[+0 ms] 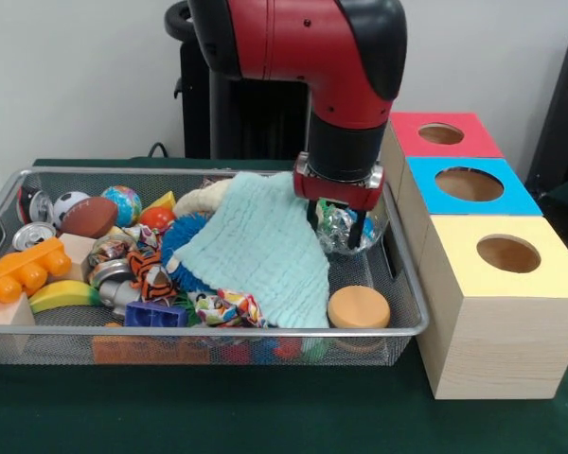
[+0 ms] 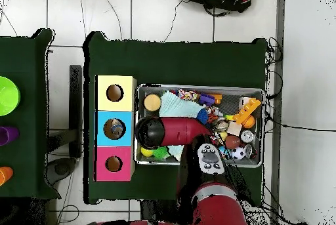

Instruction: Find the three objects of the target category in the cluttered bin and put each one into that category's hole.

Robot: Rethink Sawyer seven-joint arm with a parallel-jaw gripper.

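My gripper (image 1: 339,225) is down in the right end of the wire mesh bin (image 1: 218,331), next to the wall nearest the boxes. Its fingers stand on either side of a small clear crinkled bottle (image 1: 336,227) with blue on it and appear shut on it. The blue-topped box's hole (image 1: 469,183) lies just right of the bin. In the overhead view my arm (image 2: 172,130) hides the gripper and bottle, and something mottled shows inside the blue hole (image 2: 114,128). No other clear bottle shows in the bin (image 2: 197,87).
An aqua cloth (image 1: 265,251) lies beside the gripper and covers the bin's middle. An orange disc (image 1: 358,307) sits at the front right. Balls, a can (image 1: 30,235), an orange brick (image 1: 19,274) and a banana (image 1: 62,295) crowd the left. The red box's hole (image 1: 441,133) and the yellow box's hole (image 1: 508,253) flank the blue box.
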